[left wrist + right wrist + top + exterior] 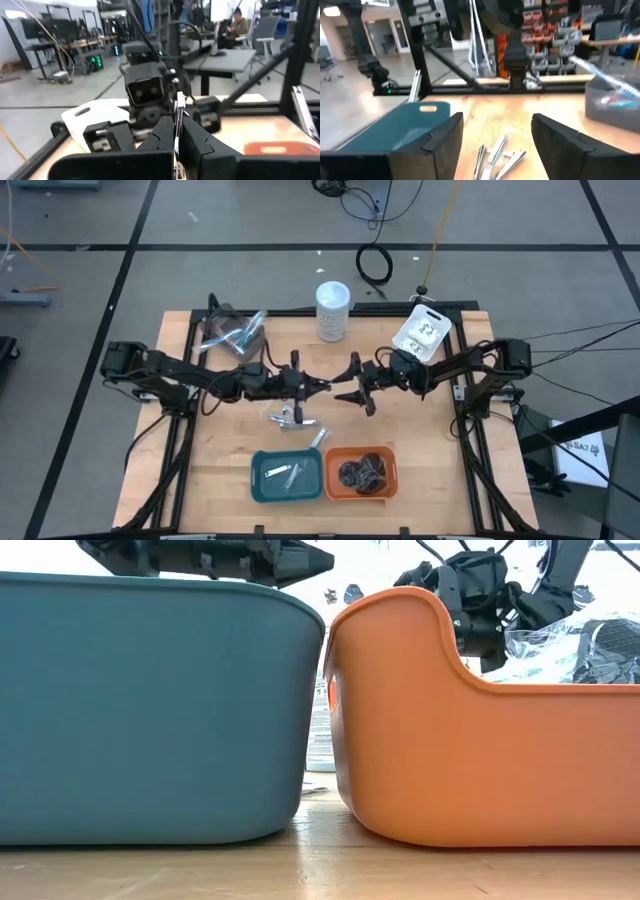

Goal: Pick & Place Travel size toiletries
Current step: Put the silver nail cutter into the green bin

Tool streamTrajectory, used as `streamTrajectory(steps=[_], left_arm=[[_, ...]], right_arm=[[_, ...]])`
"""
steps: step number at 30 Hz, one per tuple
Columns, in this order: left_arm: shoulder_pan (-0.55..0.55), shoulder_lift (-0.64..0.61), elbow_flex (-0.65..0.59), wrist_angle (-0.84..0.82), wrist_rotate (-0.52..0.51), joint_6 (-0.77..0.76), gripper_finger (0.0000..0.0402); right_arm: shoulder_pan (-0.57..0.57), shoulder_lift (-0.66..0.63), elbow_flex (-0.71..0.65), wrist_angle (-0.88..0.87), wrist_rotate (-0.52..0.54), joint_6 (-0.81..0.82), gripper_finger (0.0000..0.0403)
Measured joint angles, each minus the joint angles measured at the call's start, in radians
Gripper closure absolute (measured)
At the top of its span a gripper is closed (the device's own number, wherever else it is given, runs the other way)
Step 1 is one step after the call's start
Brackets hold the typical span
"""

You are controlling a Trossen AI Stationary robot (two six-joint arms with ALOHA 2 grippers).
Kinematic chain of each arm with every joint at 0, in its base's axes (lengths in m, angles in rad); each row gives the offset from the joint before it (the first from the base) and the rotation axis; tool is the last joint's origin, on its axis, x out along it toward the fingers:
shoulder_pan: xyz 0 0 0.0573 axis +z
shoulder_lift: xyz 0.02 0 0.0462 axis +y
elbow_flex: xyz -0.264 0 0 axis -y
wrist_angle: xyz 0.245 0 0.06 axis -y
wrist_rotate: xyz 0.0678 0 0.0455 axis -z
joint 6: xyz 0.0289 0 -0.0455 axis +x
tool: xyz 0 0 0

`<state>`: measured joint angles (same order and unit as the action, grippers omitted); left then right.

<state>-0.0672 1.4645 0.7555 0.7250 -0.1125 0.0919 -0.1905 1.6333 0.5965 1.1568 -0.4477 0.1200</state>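
**Mid-table: sorting partly done**

At table centre your left gripper (pixel 318 385) is clenched on a slim silver nail clipper. Right gripper (pixel 352 393) hangs spread, empty. Teal tray (pixel 262 490) holds nail clippers, orange tray (pixel 388 488) what look like dark bundles. Loose silver nail clippers and rear bins remain.
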Motion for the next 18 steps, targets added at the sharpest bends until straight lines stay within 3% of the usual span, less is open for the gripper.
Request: streamTrajectory(steps=[7, 13, 18], left_arm=[[-0.089, -0.134, 0.0, -0.288, -0.02, -0.138, 0.0401], [-0.22, -0.17, 0.0, -0.506, 0.142, -0.42, 0.0401], [-0.31, -0.099, 0.0, -0.661, 0.194, -0.666, 0.0401]], right_arm=[[-0.035, -0.165, 0.0, -0.335, 0.002, -0.058, 0.0162], [-0.096, -0.29, 0.0, -0.565, 0.002, -0.069, 0.0167], [-0.124, -0.337, -0.031, -0.578, 0.003, -0.08, 0.0171]])
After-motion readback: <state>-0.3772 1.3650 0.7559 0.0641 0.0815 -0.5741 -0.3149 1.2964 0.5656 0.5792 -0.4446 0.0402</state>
